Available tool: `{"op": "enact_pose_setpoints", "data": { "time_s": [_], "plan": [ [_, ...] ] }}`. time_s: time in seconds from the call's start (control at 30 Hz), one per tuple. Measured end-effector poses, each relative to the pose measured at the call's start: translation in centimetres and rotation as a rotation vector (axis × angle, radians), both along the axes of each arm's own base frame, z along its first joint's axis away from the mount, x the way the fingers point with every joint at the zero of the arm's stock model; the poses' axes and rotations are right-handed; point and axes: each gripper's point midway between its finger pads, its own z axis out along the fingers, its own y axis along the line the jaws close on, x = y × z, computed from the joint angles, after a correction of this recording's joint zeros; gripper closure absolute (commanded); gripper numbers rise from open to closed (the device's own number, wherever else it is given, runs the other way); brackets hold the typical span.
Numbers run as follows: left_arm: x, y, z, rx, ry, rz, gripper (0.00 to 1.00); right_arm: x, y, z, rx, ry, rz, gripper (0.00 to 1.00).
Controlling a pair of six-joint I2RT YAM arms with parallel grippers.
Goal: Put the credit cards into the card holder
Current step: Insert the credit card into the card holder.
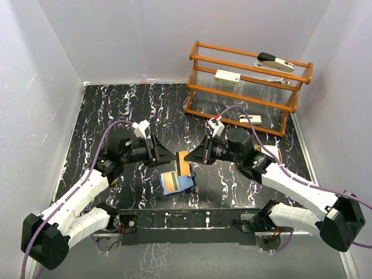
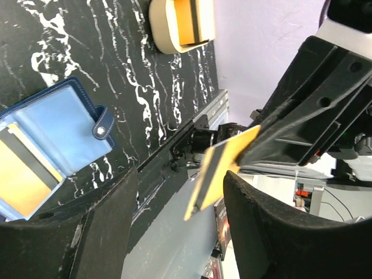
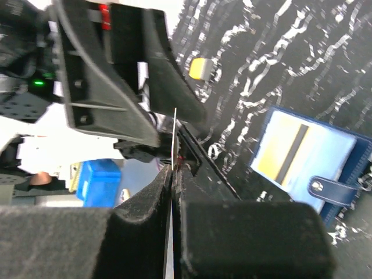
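Right tool (image 3: 174, 170) clenched on credit card (image 2: 222, 171); left tool (image 2: 177, 183) spread wide (card between its jaws).

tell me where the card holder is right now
In the top view the card holder lies open on the table at front centre, between the two arms, just on the near side of the credit card pinched by the right gripper.

The left arm (image 1: 75, 200) and right arm (image 1: 296, 189) are showing white segmented shells with black joints, ending in black wedge-shaped fingers (image 2: 273, 232). A purple cable (image 1: 235, 107) is looping back from each wrist, and a small white block (image 1: 141, 128) is sitting just behind each tool.
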Motion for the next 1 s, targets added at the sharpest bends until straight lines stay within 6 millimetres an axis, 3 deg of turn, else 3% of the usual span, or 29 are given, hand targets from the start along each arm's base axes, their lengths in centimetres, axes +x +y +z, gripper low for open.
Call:
{"op": "enact_pose_setpoints", "data": {
  "time_s": [0.17,0.33,0.43,0.63,0.87,1.0],
  "plan": [
    [-0.5,-0.6,1.3,-0.086,-0.008,-0.024,0.57,-0.5,0.0,3.2,0.098,-0.05,0.008,1.0],
    [-1.0,-1.1,3.1,-0.188,-0.028,-0.041,0.77,-0.6,0.1,3.2,0.116,-0.029,0.006,1.0],
    [-1.3,-1.3,3.9,-0.237,-0.032,-0.058,0.99,-0.7,0.1,2.9,0.121,-0.017,0.005,1.0],
    [-1.6,-1.1,4.1,-0.257,-0.034,-0.063,1.0,-0.9,0.1,2.6,0.135,0.004,0.007,0.98],
    [-2.0,-0.9,3.7,-0.244,-0.064,-0.066,1.0,-0.9,0.2,1.1,0.104,0.039,0.008,0.71],
    [-2.1,-0.6,2.2,-0.214,-0.054,-0.06,1.0,-0.8,-0.2,-0.4,0.049,0.062,-0.015,0.56]
  ]
}}
